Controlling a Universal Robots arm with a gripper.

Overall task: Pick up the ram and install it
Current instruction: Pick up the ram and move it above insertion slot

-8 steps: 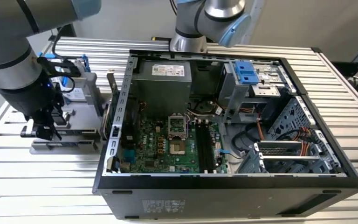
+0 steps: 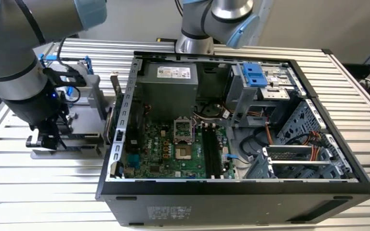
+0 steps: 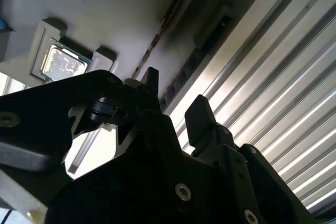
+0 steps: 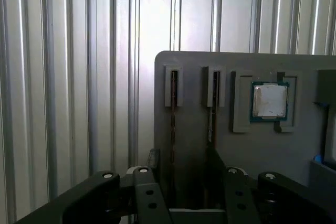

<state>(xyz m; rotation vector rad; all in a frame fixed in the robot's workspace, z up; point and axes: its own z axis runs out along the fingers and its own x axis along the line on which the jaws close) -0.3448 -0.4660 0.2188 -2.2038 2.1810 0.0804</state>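
The ram (image 4: 172, 109) stands on edge as a thin strip in a slot of the grey holder block (image 4: 247, 150), beside the computer case. A second slot (image 4: 213, 106) next to it also holds a thin strip. In the second wrist view the ram (image 3: 164, 24) is a brownish line in its slot. My gripper (image 4: 184, 157) hangs just over that end of the block, open, its black fingers (image 4: 153, 157) apart with nothing between them. The exterior view puts the gripper (image 2: 46, 138) low over the block (image 2: 75, 144), to the left of the case. The black motherboard slots (image 2: 214, 150) lie inside the case.
A square silver processor chip (image 4: 270, 100) sits in a recess of the same block. The open computer case (image 2: 236, 187) has tall walls, a drive cage and cables at the exterior view's right. A second arm (image 2: 214, 21) stands behind the case. The table (image 2: 44, 187) is ribbed metal.
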